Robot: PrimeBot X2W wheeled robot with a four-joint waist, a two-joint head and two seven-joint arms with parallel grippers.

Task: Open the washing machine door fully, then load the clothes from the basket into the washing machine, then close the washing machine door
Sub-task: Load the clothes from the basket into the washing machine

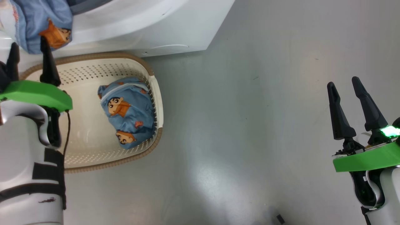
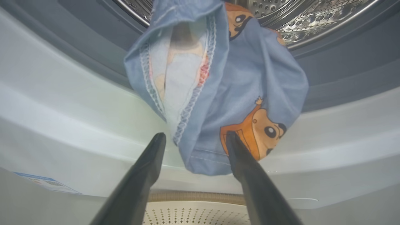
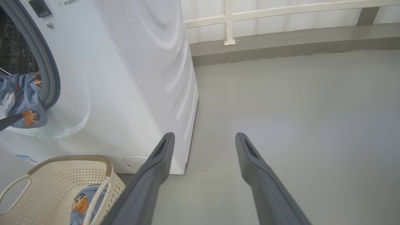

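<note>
One light-blue cartoon-print garment (image 1: 40,18) (image 2: 243,81) (image 3: 22,93) hangs out of the washing machine (image 1: 156,22) (image 3: 125,78). It drapes from the steel drum (image 2: 312,18) over the grey gasket (image 2: 343,72) and the white front. My left gripper (image 1: 28,43) (image 2: 195,137) is open just below it, with the garment's lower hem between its spread fingertips. The second garment (image 1: 129,109) (image 3: 82,200) lies in the cream basket (image 1: 156,93) (image 3: 62,175) on the floor before the machine. Off to the right, my right gripper (image 1: 343,82) (image 3: 205,135) is open and holds nothing. The washing machine door is out of view.
Grey floor (image 1: 250,125) spreads to the right of the machine and basket. A white railing (image 3: 229,22) and a low grey kerb run along the far side. A blue label (image 2: 47,182) sits low on the machine's front. A small dark object (image 1: 279,218) lies on the floor.
</note>
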